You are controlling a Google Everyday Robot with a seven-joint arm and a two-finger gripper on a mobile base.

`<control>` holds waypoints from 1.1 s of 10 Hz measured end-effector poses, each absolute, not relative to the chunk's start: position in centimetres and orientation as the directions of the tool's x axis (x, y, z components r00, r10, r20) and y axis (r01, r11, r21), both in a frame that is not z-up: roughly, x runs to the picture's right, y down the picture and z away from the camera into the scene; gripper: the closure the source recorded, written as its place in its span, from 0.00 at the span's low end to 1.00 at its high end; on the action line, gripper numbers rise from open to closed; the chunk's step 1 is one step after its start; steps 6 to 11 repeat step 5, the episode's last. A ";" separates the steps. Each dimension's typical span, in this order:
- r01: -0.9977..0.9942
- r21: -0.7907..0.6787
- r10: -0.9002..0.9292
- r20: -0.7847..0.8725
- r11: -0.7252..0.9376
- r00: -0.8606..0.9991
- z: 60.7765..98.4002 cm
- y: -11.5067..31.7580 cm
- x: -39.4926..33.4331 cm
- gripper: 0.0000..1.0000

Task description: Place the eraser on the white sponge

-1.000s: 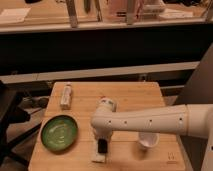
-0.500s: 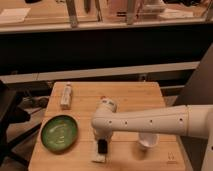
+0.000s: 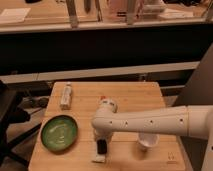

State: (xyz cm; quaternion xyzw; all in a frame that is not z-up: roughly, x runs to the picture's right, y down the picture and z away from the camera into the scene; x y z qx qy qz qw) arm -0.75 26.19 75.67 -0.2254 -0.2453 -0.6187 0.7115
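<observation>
My white arm reaches in from the right and bends down near the table's front. Its gripper [image 3: 101,141] points down there. A small black block, the eraser [image 3: 101,147], shows right at the gripper's tip. Directly under it lies the white sponge [image 3: 98,159], a small pale pad close to the front edge. The eraser looks to be touching or just above the sponge. The arm hides how the gripper meets the eraser.
On the wooden table [image 3: 130,95], a green plate [image 3: 59,133] lies at the front left and a whitish tube-like packet [image 3: 66,95] at the back left. A white cup [image 3: 148,141] stands right of the gripper, under the arm. An orange-red-tipped object [image 3: 106,102] sits behind the arm.
</observation>
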 end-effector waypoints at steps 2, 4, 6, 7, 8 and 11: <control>0.991 -0.016 -0.770 0.628 0.133 0.113 75.7 26.2 -0.7 0.50; 0.991 -0.010 -0.770 0.629 0.130 0.108 75.7 26.2 -0.6 0.46; 0.992 -0.008 -0.770 0.629 0.129 0.105 75.8 26.2 -0.6 0.45; 0.992 -0.008 -0.770 0.629 0.129 0.105 75.8 26.2 -0.6 0.45; 0.992 -0.008 -0.770 0.629 0.129 0.105 75.8 26.2 -0.6 0.45; 0.992 -0.008 -0.770 0.629 0.129 0.105 75.8 26.2 -0.6 0.45</control>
